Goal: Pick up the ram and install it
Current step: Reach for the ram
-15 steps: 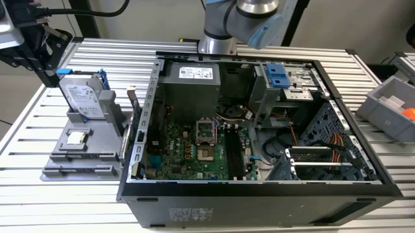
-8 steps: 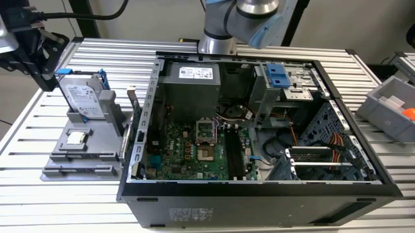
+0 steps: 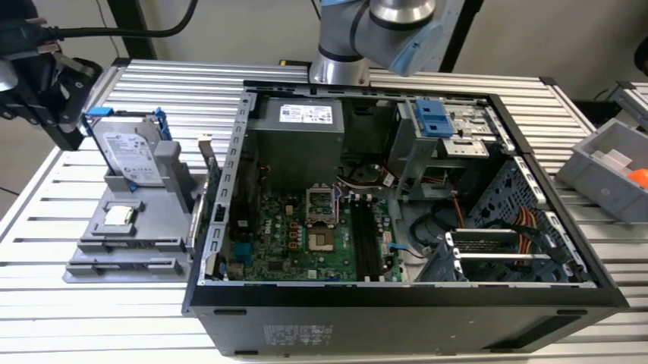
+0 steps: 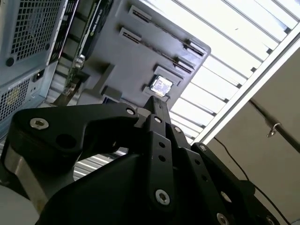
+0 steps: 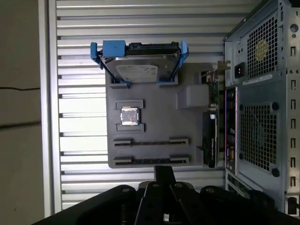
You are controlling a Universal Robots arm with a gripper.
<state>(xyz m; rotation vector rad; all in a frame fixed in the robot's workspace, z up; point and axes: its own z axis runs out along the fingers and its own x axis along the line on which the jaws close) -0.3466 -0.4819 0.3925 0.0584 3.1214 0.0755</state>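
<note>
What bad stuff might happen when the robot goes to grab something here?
The gripper is by the gray holder with its fingers shut; going down like that might jab a long slot rather than grab. The hard drive and the square chip sit close and might get bumped. In the computer case, wires lie by the black slots and might snag.

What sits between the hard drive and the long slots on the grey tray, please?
A square silver chip, in the first wrist view.
</note>
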